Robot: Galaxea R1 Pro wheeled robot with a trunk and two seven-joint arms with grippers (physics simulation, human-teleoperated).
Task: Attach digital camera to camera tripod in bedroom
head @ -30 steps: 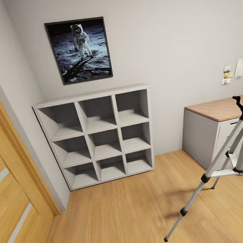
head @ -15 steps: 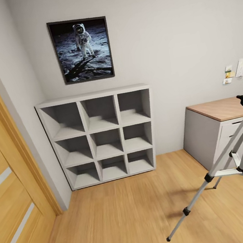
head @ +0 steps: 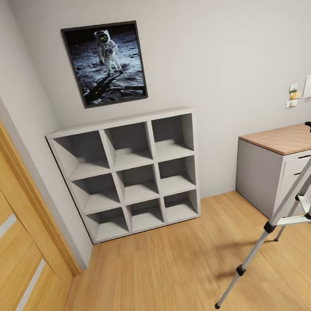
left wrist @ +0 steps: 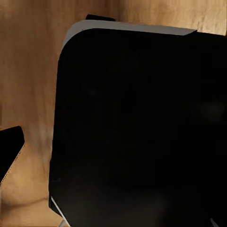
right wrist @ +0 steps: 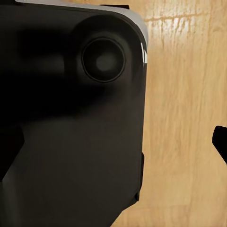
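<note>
Nearest in the head view, the plank floor (head: pixel 161 281) runs under the tripod (head: pixel 303 191), which stands at the right edge. One silver leg slants down to a black foot on the floor, and the black head with its handle rises in front of the counter (head: pixel 284 139). A wooden door (head: pixel 13 240) fills the left edge. Farther back, grey cube shelving (head: pixel 128 172) stands against the pale wall, with an astronaut picture (head: pixel 105 62) hung above it. Small notes (head: pixel 301 90) are stuck on the wall over the counter. Both wrist views show dark robot body over wood floor; whether either arm's fingers are apart or together cannot be told.
</note>
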